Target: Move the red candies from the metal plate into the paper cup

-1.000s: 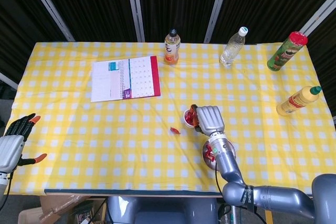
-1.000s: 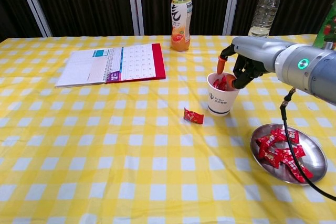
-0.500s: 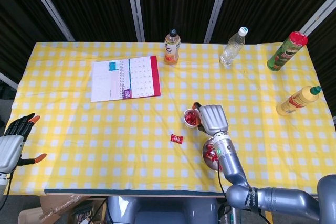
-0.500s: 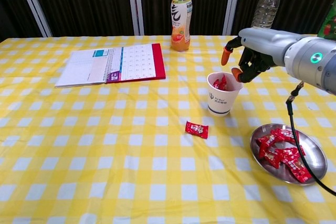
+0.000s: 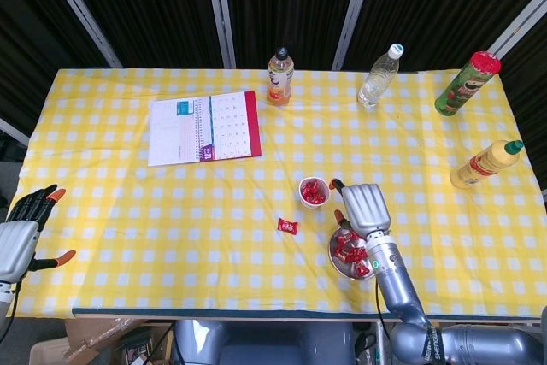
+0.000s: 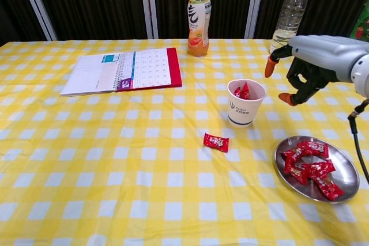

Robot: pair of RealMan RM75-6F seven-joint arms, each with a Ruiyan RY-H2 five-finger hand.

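Observation:
A white paper cup (image 6: 246, 102) (image 5: 313, 191) stands mid-table with red candies inside it. To its right lies the metal plate (image 6: 345, 177) (image 5: 336, 261) holding several red candies (image 6: 308, 165) (image 5: 350, 246). One stray red candy (image 6: 216, 142) (image 5: 288, 226) lies on the cloth left of the cup. My right hand (image 6: 308, 67) (image 5: 364, 206) hovers above the plate's far edge, right of the cup, fingers apart and holding nothing. My left hand (image 5: 24, 226) stays at the table's left edge, fingers spread and empty.
A calendar notebook (image 6: 123, 70) lies at the back left. An orange drink bottle (image 6: 198, 20) and a clear water bottle (image 6: 290, 11) stand at the back. A green can (image 5: 466, 84) and a yellow sauce bottle (image 5: 484, 164) stand far right.
My right hand has left the cup's rim and moved right, now over the plate. The stray candy came to rest on the cloth. The left hand has not moved.

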